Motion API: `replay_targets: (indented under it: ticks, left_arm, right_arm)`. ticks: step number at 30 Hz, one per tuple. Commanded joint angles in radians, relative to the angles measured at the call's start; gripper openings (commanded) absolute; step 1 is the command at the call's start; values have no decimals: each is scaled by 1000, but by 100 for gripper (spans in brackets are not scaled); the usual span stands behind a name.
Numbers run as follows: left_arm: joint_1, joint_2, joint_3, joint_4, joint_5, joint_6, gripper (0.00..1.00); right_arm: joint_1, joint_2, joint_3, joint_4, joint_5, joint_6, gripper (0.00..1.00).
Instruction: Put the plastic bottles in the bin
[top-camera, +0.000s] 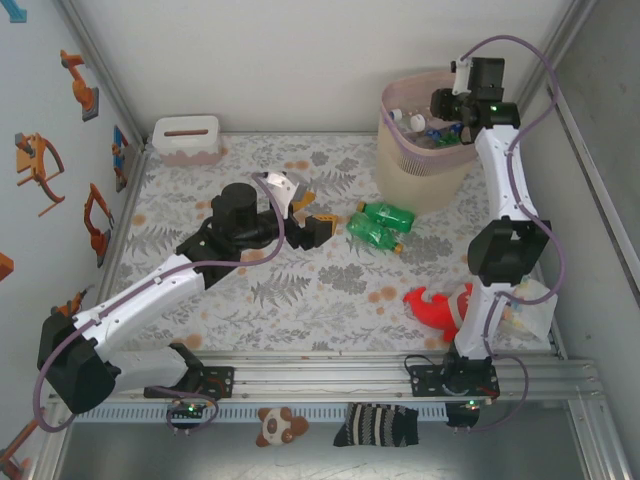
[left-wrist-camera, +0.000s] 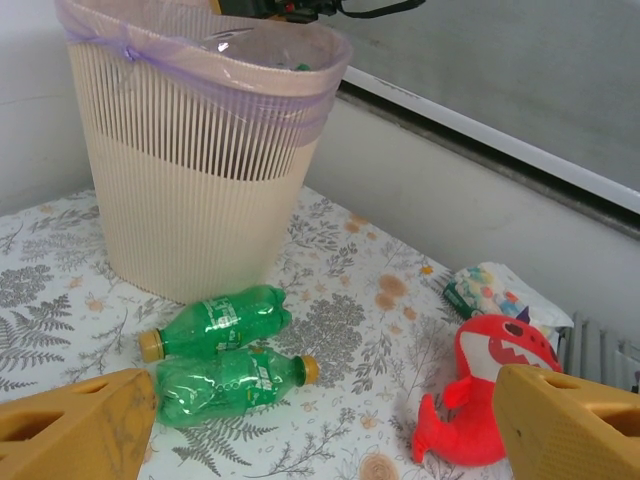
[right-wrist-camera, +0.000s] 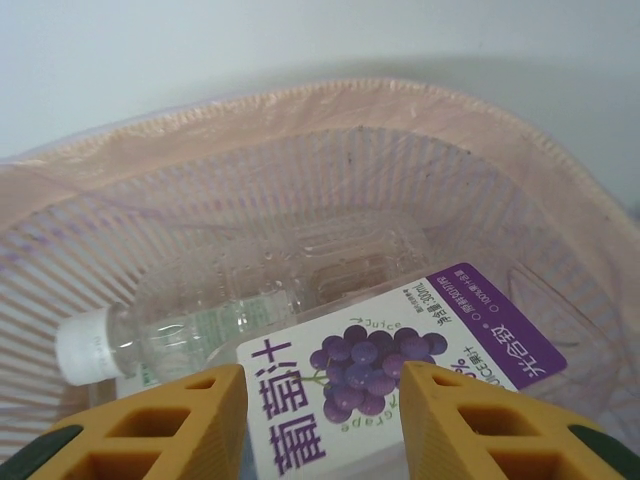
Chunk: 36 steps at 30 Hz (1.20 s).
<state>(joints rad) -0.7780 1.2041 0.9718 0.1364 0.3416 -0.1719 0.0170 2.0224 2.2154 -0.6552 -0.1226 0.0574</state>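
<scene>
Since my right claw (right-wrist-camera: 318, 420) hangs over the tall beige ribbed bin (top-camera: 425, 165) at 1 o'clock, it's pinching the clear grape-label bottle (right-wrist-camera: 400, 385) for dropping.

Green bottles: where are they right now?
Top view: the two green bottles lie side by side on the table, right of center, just before the bin, ahead of the left end effector.
</scene>
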Motion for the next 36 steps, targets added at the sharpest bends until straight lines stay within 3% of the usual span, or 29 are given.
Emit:
replay_targets:
  ticks: [1,11,16,24,36]
  left_arm:
    - [2,0,-1,33,23,-20,86]
    - [2,6,1,-29,-89,-33,87]
    - [12,17,-12,-37,-156,-87,86]
    - [46,-33,-70,-60,-340,-196,87]
    - [180,-88,-148,-154,-355,-337,89]
  right_arm:
    - [1,-96,-15,-43,-43,32,43]
    - [19,-293,-197,-97,-162,81,43]
    - [84,-358,-259,-146,-150,69,43]
    - [281,-374,-314,-226,-23,0,43]
    - [505,-243,-347,-401,171,-147,42]
